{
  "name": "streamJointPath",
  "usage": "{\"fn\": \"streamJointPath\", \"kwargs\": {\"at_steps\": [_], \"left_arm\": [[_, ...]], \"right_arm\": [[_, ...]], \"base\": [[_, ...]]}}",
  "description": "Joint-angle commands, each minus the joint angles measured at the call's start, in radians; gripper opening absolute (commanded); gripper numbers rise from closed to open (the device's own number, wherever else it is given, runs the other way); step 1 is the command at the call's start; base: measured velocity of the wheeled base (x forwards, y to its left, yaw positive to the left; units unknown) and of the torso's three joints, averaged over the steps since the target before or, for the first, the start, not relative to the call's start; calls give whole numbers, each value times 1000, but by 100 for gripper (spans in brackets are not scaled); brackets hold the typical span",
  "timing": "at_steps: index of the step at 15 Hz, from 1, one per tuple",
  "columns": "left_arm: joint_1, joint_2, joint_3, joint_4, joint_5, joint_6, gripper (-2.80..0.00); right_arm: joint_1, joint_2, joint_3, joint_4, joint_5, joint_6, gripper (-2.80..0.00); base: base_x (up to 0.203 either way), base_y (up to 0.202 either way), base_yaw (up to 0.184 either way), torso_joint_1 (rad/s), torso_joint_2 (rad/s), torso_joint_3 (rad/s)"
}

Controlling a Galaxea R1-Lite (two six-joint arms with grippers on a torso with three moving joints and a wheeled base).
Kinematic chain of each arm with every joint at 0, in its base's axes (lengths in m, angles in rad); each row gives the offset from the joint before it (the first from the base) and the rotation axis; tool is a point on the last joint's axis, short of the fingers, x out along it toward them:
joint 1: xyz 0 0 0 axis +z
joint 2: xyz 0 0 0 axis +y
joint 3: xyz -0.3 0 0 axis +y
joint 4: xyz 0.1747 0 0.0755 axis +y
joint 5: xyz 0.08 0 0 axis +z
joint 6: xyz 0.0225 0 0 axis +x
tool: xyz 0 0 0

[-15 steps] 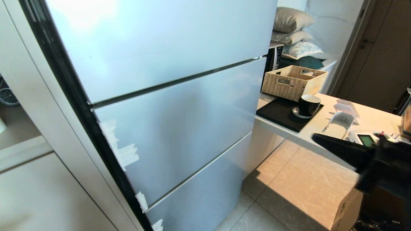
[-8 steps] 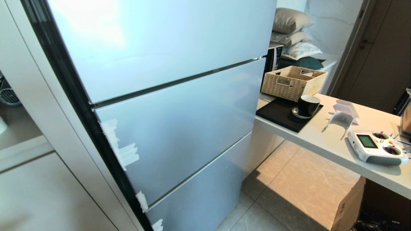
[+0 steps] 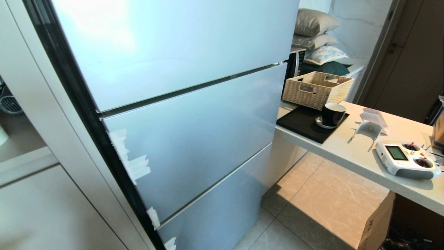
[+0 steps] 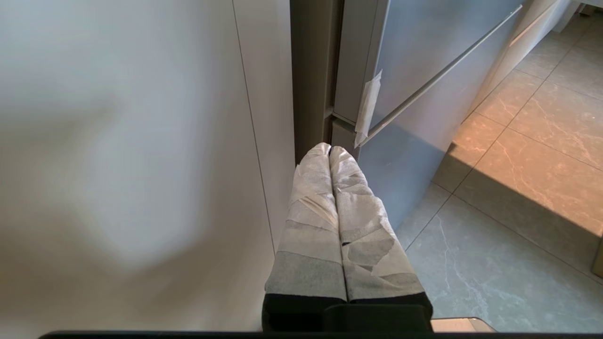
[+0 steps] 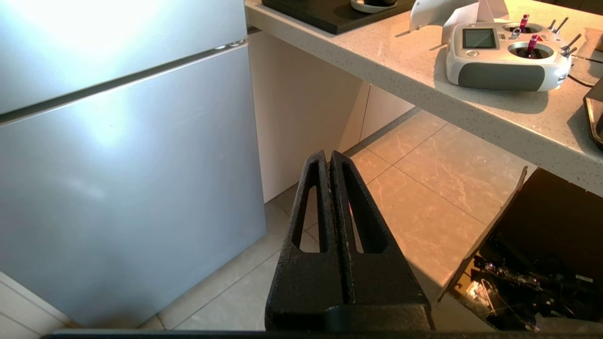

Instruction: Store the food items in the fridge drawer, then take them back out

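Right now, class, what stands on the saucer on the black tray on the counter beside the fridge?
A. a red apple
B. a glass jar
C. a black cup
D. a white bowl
C: in the head view a black cup stands on the saucer on the black tray, in front of the woven basket.

Pale-blue fridge panels, beige woven basket, black mug, white-taped left gripper

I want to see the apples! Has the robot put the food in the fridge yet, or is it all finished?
Can't tell. The fridge is fully closed and no fruit shows anywhere. The left gripper and right gripper are both shut and empty, pointing at the floor. Nothing is in hand; the pictures don't show what is left.
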Motion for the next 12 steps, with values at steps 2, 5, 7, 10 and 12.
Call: {"fn": "streamJointPath", "kwargs": {"at_steps": [2,5,7,10,12], "left_arm": [[0,0,0,1,-1,0,-280],[0,0,0,1,0,-1,-280],[-1,0,0,1,0,-1,-280],[0,0,0,1,0,0,-280],[0,0,0,1,0,-1,-280]], "right_arm": [[1,-7,0,0,-1,-1,-280],[1,-7,2,0,0,-3,-280],[1,-7,2,0,1,-5,-280],[1,-7,0,0,1,-4,-280],[1,-7,2,0,1,-4,-280]], "base": [[0,0,0,0,0,0],[0,0,0,0,0,0],[0,0,0,0,0,0],[0,0,0,0,0,0],[0,0,0,0,0,0]]}}
